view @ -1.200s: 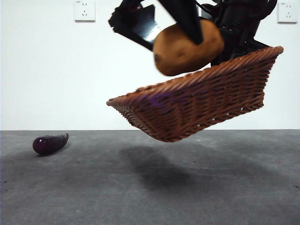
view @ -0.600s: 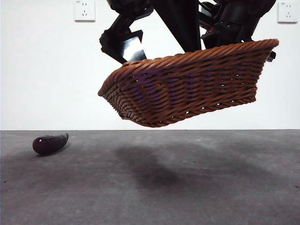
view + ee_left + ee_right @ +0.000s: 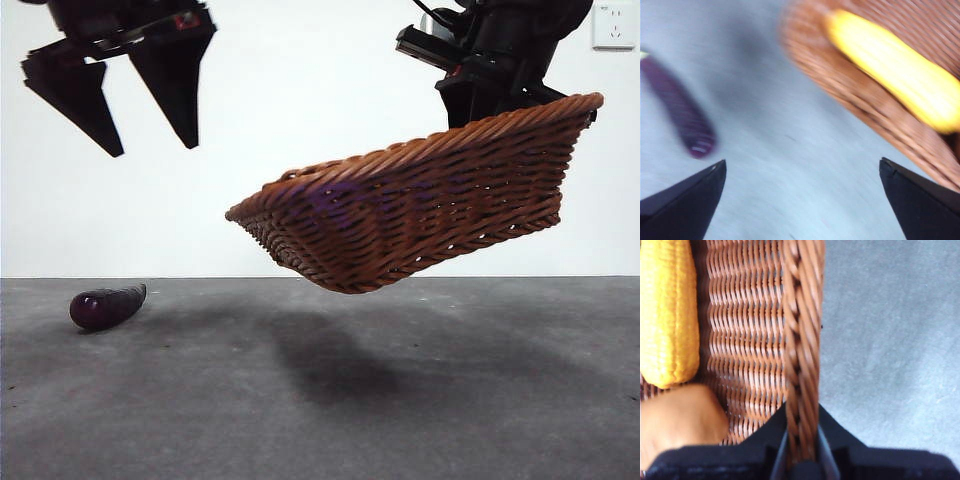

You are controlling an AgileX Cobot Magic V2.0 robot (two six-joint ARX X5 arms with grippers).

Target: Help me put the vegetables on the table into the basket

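Note:
My right gripper (image 3: 801,450) is shut on the braided rim of the brown wicker basket (image 3: 420,210) and holds it tilted in the air above the table (image 3: 320,400). The yellow corn cob (image 3: 667,315) and the tan potato (image 3: 680,420) lie inside the basket (image 3: 750,340). The corn (image 3: 895,70) also shows in the left wrist view. My left gripper (image 3: 140,115) is open and empty, high at the left, above the purple eggplant (image 3: 105,306), which lies on the table at the left. The eggplant (image 3: 682,115) also shows blurred in the left wrist view.
A white wall with two sockets (image 3: 180,22) stands behind the table. The basket's shadow (image 3: 340,360) falls on the table's middle.
The potato went from my left gripper into the basket. My left gripper opened and swung to the left, away from the basket. The basket tilted a little.

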